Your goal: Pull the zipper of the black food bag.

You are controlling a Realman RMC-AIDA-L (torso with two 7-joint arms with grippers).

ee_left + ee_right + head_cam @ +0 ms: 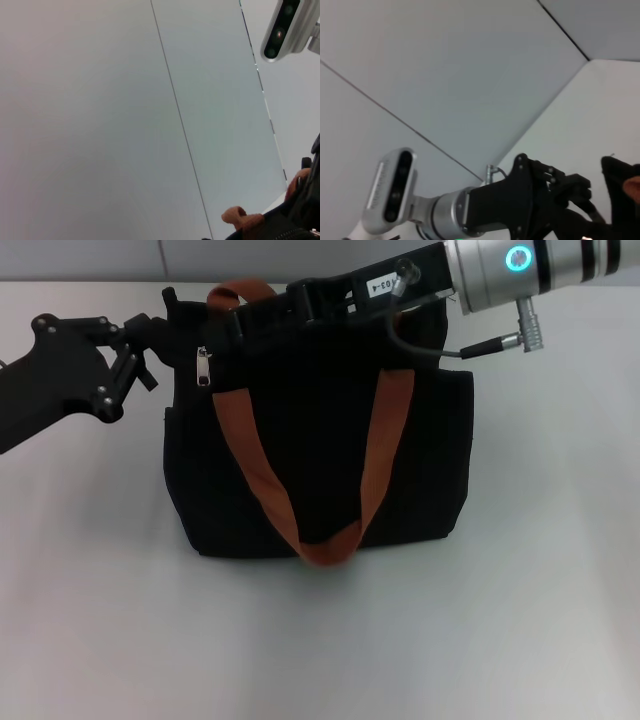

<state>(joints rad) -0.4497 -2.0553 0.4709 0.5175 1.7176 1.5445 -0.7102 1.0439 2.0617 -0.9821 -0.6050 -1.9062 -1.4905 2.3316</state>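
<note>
The black food bag [320, 460] stands upright in the middle of the white table, its orange-brown handles [375, 450] draped over the front. The zipper [203, 367], a small silver pull tab, hangs at the bag's top left corner. My left gripper [158, 335] reaches in from the left and sits against that top left corner, just left of the pull tab. My right gripper [240, 320] comes from the upper right, lies along the bag's top edge and ends just above and right of the tab. The right wrist view shows the left gripper [567, 190] beside the bag's edge [620, 195].
The white table [320, 640] runs wide around the bag on the near side and to the right. A grey wall stands behind. A cable [440, 348] loops off the right wrist over the bag's top. The left wrist view shows a bit of strap [240, 217] and my right wrist camera [282, 27].
</note>
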